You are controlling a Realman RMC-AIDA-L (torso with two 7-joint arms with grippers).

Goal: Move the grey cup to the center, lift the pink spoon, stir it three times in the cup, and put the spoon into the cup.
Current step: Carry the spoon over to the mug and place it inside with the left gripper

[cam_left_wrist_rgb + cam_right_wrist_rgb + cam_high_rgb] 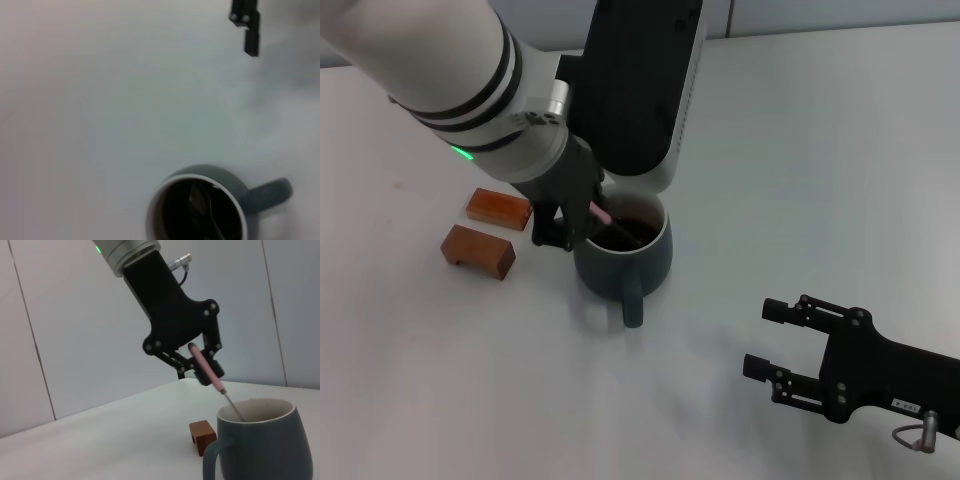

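Pink handle pinched in my left gripper (200, 367), fingers closed on the pink spoon (206, 370), which slants down from the tips so the metal neck runs over the rim and into the grey cup (623, 262). I read this as the stir step, spoon already dipped; I can't tell from these views how many of the 3 stirs are done. Next move, in my judgement: finish circling with the bowl kept low in the liquid and off the cup wall, then open the fingers so the spoon drops in and leans on the rim.

Cup sits just to the right of and lower than the left gripper, handle pointing away from it toward the robot's body. Dark blue-grey ceramic, pale inner rim, dark brown liquid inside, spoon bowl dimly visible under the surface in the left wrist view.

My right gripper (783, 348) is idle, well apart from the cup, fingers spread, nothing held.

2 wooden blocks (479, 251) lie just beside the left gripper, on its outer side.
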